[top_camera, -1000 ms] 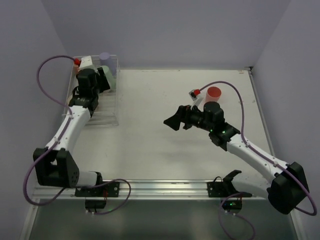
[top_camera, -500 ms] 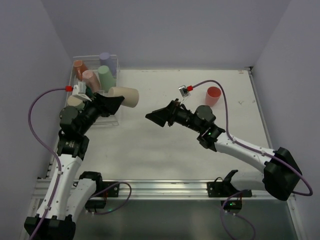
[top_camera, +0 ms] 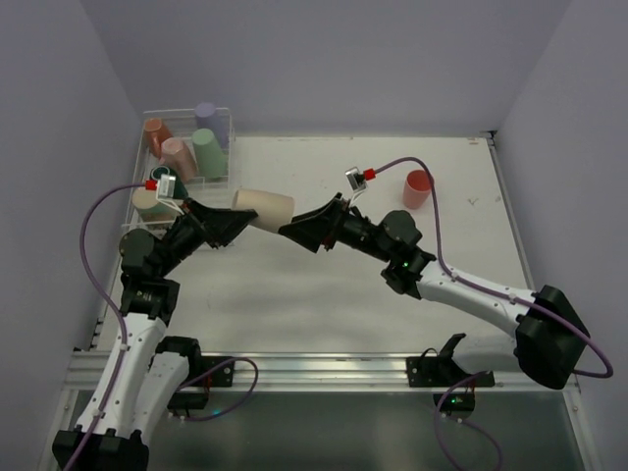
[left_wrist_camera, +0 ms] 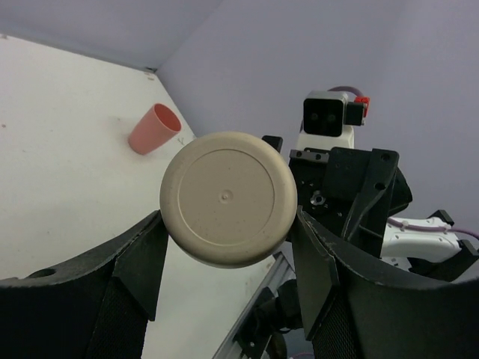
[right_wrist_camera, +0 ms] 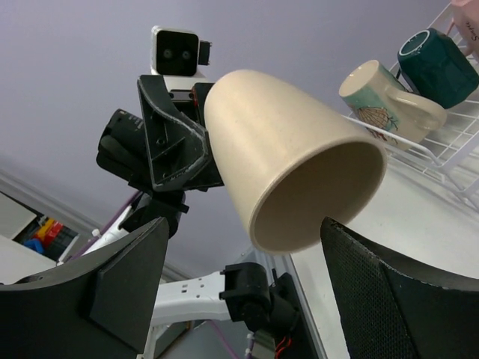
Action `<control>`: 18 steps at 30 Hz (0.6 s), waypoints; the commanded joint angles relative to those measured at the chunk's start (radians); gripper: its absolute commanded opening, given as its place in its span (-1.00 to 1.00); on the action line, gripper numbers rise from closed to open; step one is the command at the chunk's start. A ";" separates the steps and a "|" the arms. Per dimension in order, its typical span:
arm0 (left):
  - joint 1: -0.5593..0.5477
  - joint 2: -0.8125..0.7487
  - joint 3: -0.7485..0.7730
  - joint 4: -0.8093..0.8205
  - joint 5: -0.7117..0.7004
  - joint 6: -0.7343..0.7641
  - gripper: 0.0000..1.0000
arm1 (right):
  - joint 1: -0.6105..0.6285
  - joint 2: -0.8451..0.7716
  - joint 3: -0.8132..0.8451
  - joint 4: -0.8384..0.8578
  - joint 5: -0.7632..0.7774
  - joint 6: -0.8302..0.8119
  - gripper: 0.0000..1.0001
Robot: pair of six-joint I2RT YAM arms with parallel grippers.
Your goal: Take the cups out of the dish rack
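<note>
My left gripper (top_camera: 234, 221) pinches the beige cup (top_camera: 265, 208) by its base; right gripper (top_camera: 299, 231) spread at its mouth. Only right wrist shows the cream mug (right_wrist_camera: 382, 93) print.

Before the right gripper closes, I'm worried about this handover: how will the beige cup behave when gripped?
The beige cup looks smooth and tapered, so it may slip toward its closed base, where the left gripper pinches it. Its open mouth, between the right gripper's spread fingers, probably flexes if squeezed hard. Laid down, it would likely roll in a curve.
</note>
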 commanded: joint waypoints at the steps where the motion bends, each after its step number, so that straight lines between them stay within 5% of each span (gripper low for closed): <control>1: -0.022 -0.004 -0.015 0.133 0.076 -0.093 -0.26 | 0.006 0.008 0.050 0.066 0.004 -0.001 0.69; 4: -0.053 0.004 -0.018 0.147 0.084 -0.099 -0.26 | 0.005 0.016 0.056 0.090 -0.004 0.002 0.54; 8: -0.122 0.016 -0.026 0.176 0.078 -0.107 -0.20 | 0.006 0.034 0.055 0.174 -0.016 0.040 0.10; 11: -0.162 0.027 -0.027 0.181 0.061 -0.091 -0.12 | 0.006 0.025 0.026 0.239 0.025 0.067 -0.48; 13: -0.166 0.030 -0.030 0.179 0.062 -0.088 -0.01 | 0.005 0.011 -0.004 0.253 0.051 0.068 -0.70; 15: -0.168 0.030 -0.040 0.178 0.062 -0.077 0.31 | 0.005 -0.018 -0.024 0.248 0.083 0.062 -0.97; 18: -0.168 0.030 -0.014 0.124 0.056 -0.012 0.87 | 0.000 -0.071 -0.044 0.196 0.116 0.036 -1.00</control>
